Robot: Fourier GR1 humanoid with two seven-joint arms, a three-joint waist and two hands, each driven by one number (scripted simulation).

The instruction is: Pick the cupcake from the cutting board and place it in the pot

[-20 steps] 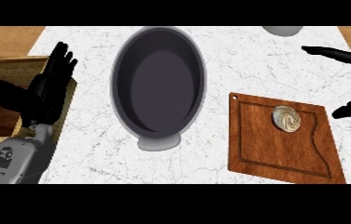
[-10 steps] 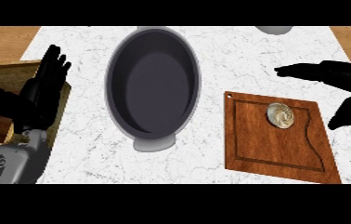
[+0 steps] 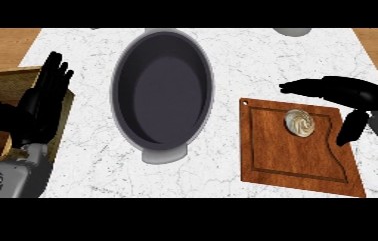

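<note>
So the right robot hand [image 3: 341, 92] has slid in from the edge over the last second and now hangs spread over the board's [image 3: 295, 160] far corner, fingers above the cupcake [image 3: 300, 122] and thumb just to its right (nothing pinched yet). Cupcake sits untouched on the board, pot [image 3: 162, 87] waits beside it on the table [image 3: 251, 55], so I'd say the grab comes next. Left robot hand [image 3: 46, 97] rests open at the left edge.

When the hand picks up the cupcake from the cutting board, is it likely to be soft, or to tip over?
The cupcake shows a swirled top, probably frosting, so fingers pressing from above would likely smear it. It looks small beside the right hand, so it is probably light. It stands alone on the flat cutting board, so a sideways push might tip or slide it.
</note>
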